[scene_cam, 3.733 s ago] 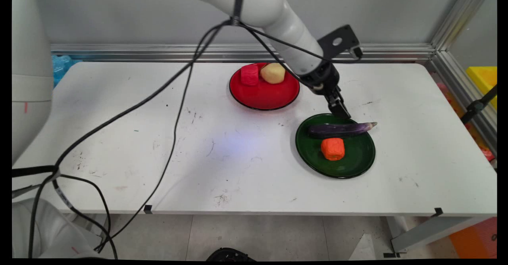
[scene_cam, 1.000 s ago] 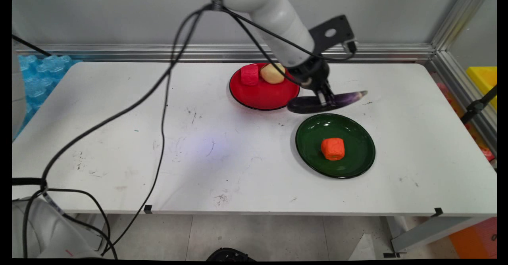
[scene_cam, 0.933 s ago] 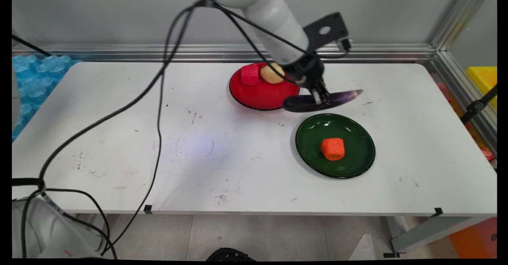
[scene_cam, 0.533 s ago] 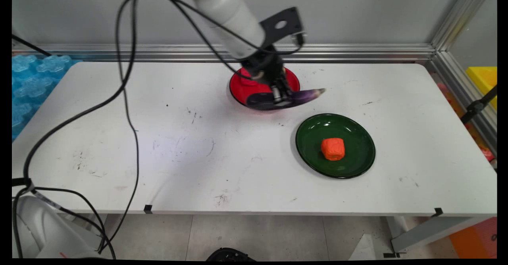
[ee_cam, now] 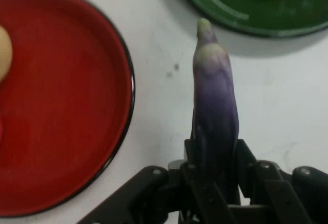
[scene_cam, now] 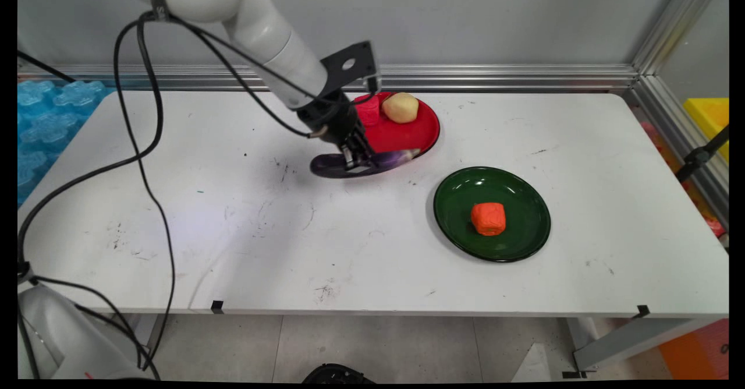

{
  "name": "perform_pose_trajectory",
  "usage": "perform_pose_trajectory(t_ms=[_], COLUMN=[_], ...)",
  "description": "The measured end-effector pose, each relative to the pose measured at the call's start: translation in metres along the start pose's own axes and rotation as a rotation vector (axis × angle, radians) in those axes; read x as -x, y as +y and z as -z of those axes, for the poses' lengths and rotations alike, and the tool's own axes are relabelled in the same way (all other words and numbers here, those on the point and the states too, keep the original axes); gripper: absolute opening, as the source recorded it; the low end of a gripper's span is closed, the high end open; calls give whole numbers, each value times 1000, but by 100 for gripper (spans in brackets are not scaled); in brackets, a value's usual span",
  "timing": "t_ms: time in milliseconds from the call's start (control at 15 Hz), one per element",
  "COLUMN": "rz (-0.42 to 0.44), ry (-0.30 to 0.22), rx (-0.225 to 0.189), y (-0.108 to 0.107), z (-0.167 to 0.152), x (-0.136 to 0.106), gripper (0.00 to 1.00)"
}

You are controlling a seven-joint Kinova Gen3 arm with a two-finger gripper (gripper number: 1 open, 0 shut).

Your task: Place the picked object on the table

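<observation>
My gripper (scene_cam: 356, 159) is shut on a long purple eggplant (scene_cam: 362, 162), holding it level just above the table at the near left edge of the red plate (scene_cam: 416, 135). In the hand view the eggplant (ee_cam: 214, 101) runs up from between my fingers (ee_cam: 246, 157), its pale tip toward the green plate (ee_cam: 246, 8), with the red plate (ee_cam: 66, 111) on the left. A pink block (scene_cam: 368, 111) and a yellowish potato (scene_cam: 400, 108) sit on the red plate. An orange block (scene_cam: 488, 218) lies on the green plate (scene_cam: 524, 202).
Black cables (scene_cam: 145, 144) hang from the arm over the table's left half. Blue bubbled sheets (scene_cam: 46, 121) lie off the table's left end. An aluminium rail (scene_cam: 495, 77) runs along the back wall. A yellow bin (scene_cam: 707, 115) sits beyond the right end.
The gripper closed on the eggplant on the green plate, lifted it and carried it left past the red plate's front; only the orange block stays on the green plate.
</observation>
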Motion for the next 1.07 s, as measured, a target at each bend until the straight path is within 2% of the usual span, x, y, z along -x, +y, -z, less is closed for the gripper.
perform_pose_trajectory(t_ms=[333,800,867,1067], rz=[22,12,7,-12], ry=[-28,-43,-40,-24], rx=[7,34,37,48], y=[-11,-17,-17,-16], z=[-34,-72,-74,-75], x=[28,43,44,45], gripper=[0,0,100,100])
